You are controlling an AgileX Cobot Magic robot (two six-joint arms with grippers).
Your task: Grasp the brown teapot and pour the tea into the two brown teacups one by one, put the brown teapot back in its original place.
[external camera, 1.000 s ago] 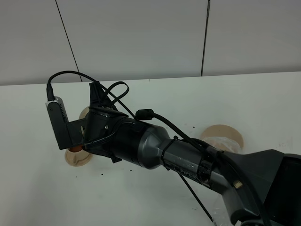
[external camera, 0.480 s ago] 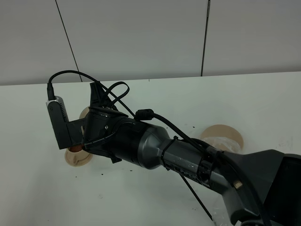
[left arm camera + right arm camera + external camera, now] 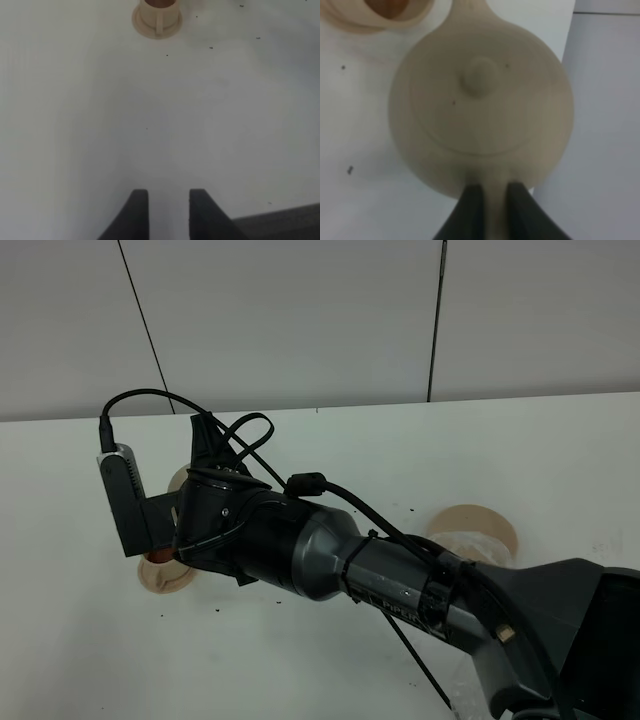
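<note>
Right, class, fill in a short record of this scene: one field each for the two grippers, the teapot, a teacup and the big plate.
right gripper: shut on the loop handle of the brown teapot
left gripper: open, holding nothing, over bare table
brown teapot: lid on, held off its plate
teacup: stands on its saucer, brownish liquid inside
plate: crumpled clear plastic over part of it, teapot not on it

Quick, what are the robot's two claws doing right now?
Left gripper: open a little, holding nothing.
Right gripper: shut on the handle of the brown teapot.
</note>
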